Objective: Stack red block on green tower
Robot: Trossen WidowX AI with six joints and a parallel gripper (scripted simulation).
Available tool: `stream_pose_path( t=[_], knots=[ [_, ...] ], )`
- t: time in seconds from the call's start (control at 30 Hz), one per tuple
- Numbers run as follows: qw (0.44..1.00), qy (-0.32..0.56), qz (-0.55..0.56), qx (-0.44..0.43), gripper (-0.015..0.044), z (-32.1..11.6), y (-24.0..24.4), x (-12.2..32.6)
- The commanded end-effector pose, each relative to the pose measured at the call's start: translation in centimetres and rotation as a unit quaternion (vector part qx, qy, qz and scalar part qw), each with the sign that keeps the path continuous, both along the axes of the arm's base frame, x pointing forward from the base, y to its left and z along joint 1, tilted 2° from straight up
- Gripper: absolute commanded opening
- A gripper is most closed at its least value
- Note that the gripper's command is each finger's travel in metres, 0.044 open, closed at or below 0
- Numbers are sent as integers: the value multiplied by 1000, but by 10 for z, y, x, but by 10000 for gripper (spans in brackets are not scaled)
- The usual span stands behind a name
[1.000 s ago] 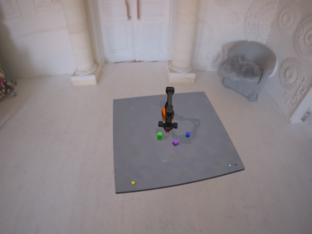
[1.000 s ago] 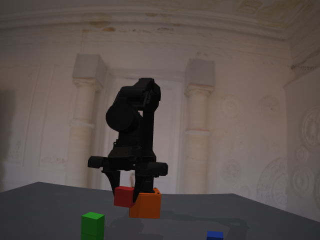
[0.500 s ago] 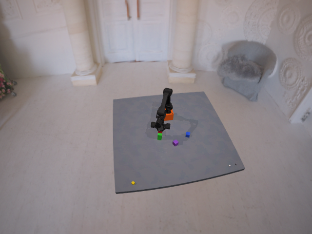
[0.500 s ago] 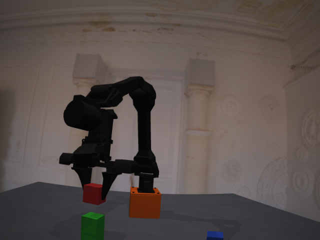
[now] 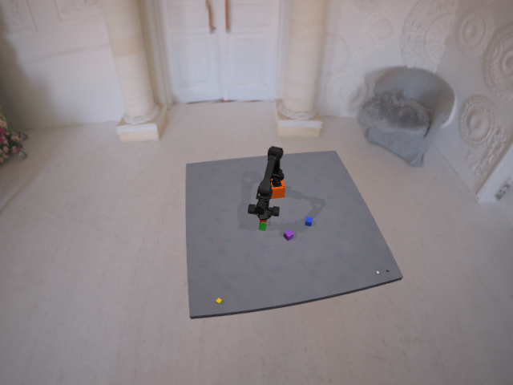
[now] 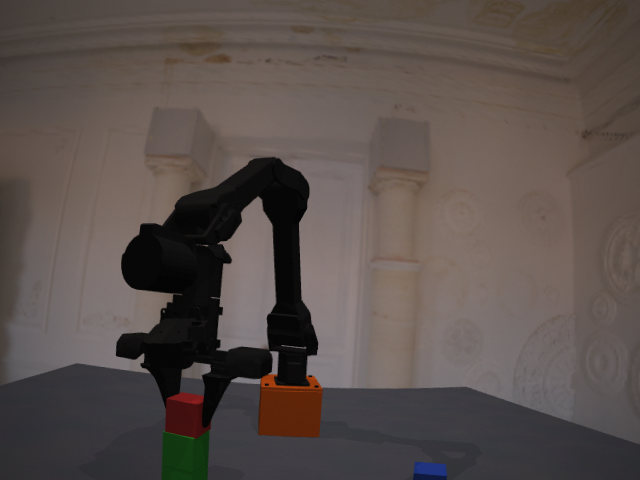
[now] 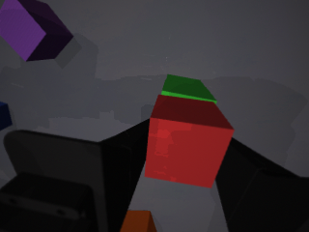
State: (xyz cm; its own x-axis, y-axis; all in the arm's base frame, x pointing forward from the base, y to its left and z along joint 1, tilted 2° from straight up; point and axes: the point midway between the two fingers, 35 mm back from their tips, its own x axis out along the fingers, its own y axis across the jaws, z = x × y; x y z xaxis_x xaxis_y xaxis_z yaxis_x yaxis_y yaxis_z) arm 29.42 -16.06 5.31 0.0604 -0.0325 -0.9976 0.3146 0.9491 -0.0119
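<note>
My gripper (image 6: 188, 408) (image 7: 181, 128) (image 5: 262, 218) is shut on the red block (image 6: 185, 413) (image 7: 185, 145). It holds the block right on top of the green tower (image 6: 184, 454) (image 5: 262, 226) (image 7: 185, 88); the two look to be touching in the exterior view. In the wrist view only a strip of the tower's green top shows past the red block. In the top view the red block is almost hidden under the gripper. The tower stands upright on the grey table (image 5: 232, 265).
The arm's orange base (image 6: 289, 406) (image 5: 277, 190) stands behind and to the right of the tower. A purple block (image 5: 288, 234) (image 7: 26, 26) and a blue block (image 5: 309, 220) (image 6: 429, 470) lie to the right. A small yellow block (image 5: 218, 301) lies near the front left corner.
</note>
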Motion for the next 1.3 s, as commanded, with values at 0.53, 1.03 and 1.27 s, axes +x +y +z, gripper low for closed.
stream_pose_path(
  t=[0.53,1.03,1.27],
  knots=[
    [1000,-4,2,0,0,-2,0,2],
    [1000,-3,0,-2,184,-1,-1,1],
    [1000,-3,0,-2,367,-1,-1,1]
  ],
)
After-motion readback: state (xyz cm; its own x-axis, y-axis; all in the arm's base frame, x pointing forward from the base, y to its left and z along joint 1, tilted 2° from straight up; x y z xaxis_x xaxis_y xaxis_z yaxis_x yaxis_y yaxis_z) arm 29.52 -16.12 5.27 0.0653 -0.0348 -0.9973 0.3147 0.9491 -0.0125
